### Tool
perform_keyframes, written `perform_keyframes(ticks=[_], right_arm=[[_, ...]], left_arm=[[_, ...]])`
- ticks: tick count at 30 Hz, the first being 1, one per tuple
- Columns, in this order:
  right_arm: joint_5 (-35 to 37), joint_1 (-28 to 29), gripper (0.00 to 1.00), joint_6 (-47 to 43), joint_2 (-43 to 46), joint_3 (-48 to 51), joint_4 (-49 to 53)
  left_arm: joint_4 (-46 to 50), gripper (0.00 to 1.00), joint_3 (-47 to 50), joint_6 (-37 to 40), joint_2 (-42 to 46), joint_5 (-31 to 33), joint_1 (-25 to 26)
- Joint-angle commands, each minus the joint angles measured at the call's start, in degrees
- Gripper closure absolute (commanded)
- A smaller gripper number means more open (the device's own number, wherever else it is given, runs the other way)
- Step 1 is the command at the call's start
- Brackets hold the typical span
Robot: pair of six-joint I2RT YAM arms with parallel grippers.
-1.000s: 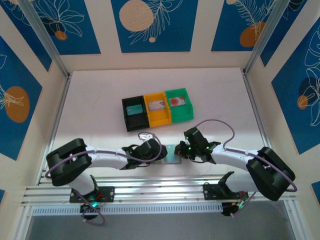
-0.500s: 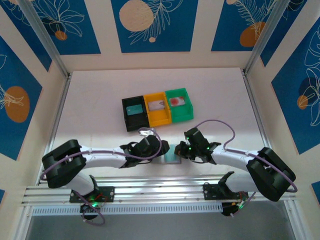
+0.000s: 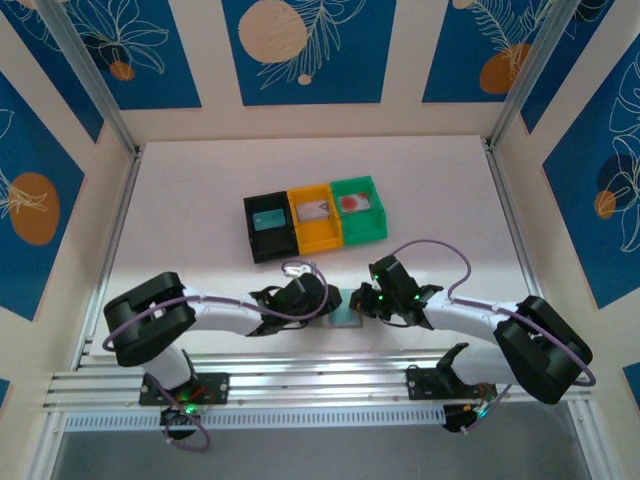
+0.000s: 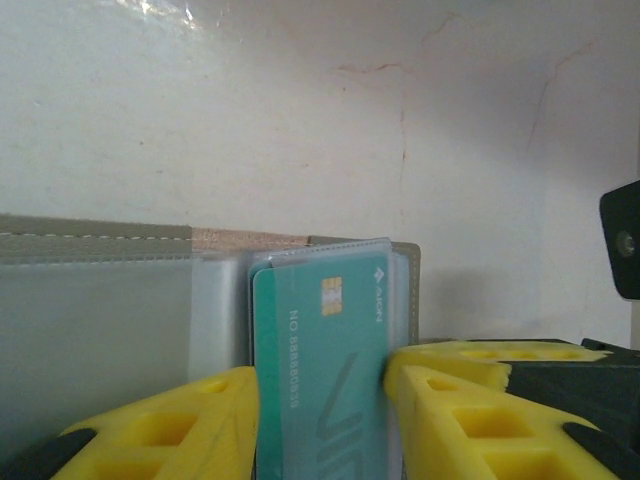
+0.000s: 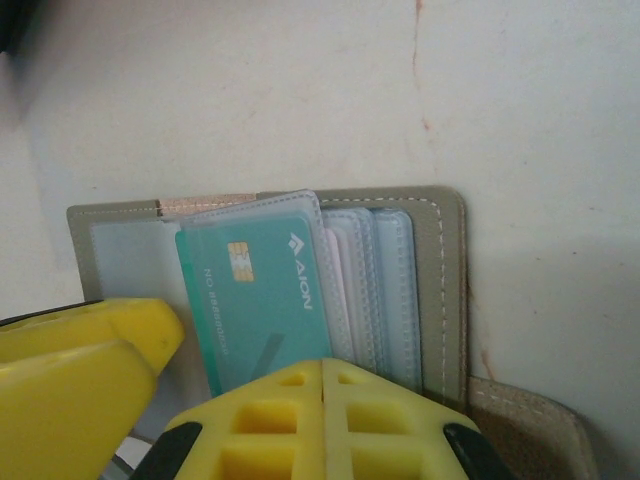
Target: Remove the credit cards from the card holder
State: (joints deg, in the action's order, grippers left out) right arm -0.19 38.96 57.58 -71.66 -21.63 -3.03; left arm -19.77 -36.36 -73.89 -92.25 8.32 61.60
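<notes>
Credit card in teal, gold chip near its top, lies beneath the yellow fingers of the left pincer. One finger sits above the card toward each long edge, and neither is touching it. The card is still inside a clear pocket of the card holder, which lies open and flat on the table, taupe border around bluish see-through sleeves.

Just beside it, the right pincer is clenched, its two yellow fingers pressed together with nothing between them, poised over the near edge of the holder by the stack of sleeves. Whether it presses on the holder I cannot tell.

From above, both arms meet over the holder near the front of the table. Farther back stand three small bins in a row, touching: a black bin with a teal card in it, an orange bin with a greyish card, and a green bin with a pale card bearing a red dot.
</notes>
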Motion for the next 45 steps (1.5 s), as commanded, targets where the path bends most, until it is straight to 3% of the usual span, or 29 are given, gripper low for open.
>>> perform_keyframes(ticks=[1, 13, 17, 35, 45], right_arm=[[1.8, -0.3, 1.00, 0.2, 0.4, 2.2, 4.9], [1.9, -0.5, 1.00, 0.2, 0.4, 2.6, 4.7], [1.9, -0.5, 1.00, 0.3, 0.4, 2.8, 4.6], [2.0, -0.3, 1.00, 1.4, 0.0, 5.0, 2.8], [2.2, -0.3, 1.00, 1.4, 0.0, 5.4, 2.5]], left_arm=[[-0.8, 0.60, 0.2, -0.6, -0.6, -0.8, -0.4], [-0.3, 0.61, 1.3, -0.4, -2.0, -0.4, -0.3], [-1.0, 0.67, 2.0, -0.5, -2.6, -0.6, -0.3], [-7.1, 0.72, 4.2, -2.7, -6.2, -1.6, -0.3], [-4.7, 0.73, 4.6, -2.2, -5.0, -0.9, -0.4]])
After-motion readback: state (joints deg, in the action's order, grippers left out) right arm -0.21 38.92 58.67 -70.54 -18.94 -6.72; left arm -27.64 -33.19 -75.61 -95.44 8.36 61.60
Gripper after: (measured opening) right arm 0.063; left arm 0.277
